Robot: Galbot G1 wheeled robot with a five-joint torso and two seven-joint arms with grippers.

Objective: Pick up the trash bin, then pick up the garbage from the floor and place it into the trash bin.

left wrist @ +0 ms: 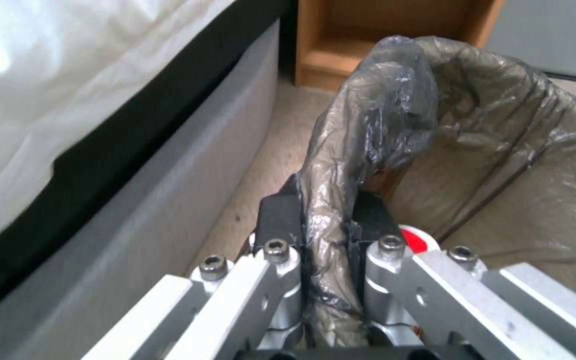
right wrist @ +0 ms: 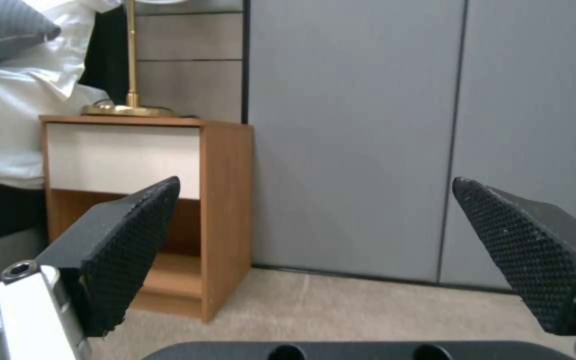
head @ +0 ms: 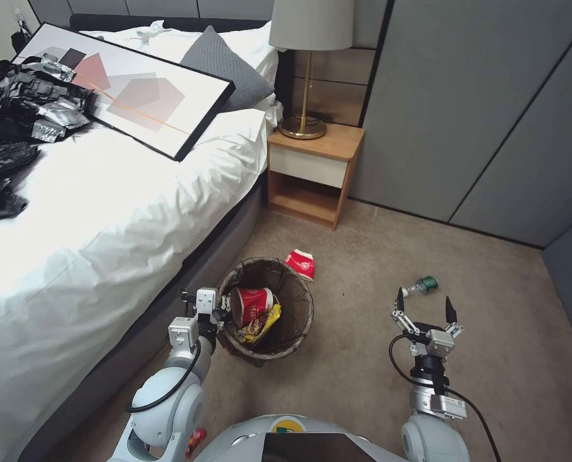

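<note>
In the lower centre-left of the head view, the left gripper (head: 218, 312) is clamped on the near-left rim of the trash bin (head: 299, 317); the left wrist view shows its fingers (left wrist: 281, 217) pressed together on a fold of the brownish bag liner (left wrist: 368, 135) that drapes over the rim. The bin stands on the carpet (head: 363, 378) just beside the grey bed base (head: 170, 282), and inside it lie a red-and-white paper cup (head: 251, 305) and a yellow snack wrapper (head: 260, 326). Just beyond the bin's far rim, toward the centre of the frame, another red-and-white cup (head: 301, 263) lies flattened on the floor. In the lower right of the head view, the right gripper (head: 425, 308) hangs above the carpet with its fingers spread wide and nothing between them; the right wrist view shows the two black textured pads (right wrist: 128, 240) well apart. Just above that gripper in the frame, a small green bottle (head: 422, 285) lies on the floor. Behind, at upper centre, a wooden nightstand (head: 311, 176) carries a brass lamp (head: 306, 70), with grey wardrobe doors (head: 478, 109) to its right. On the white bed (head: 93, 218) at upper left lie a framed picture (head: 126, 86) and crumpled black and silver plastic sheets (head: 23, 115).
</note>
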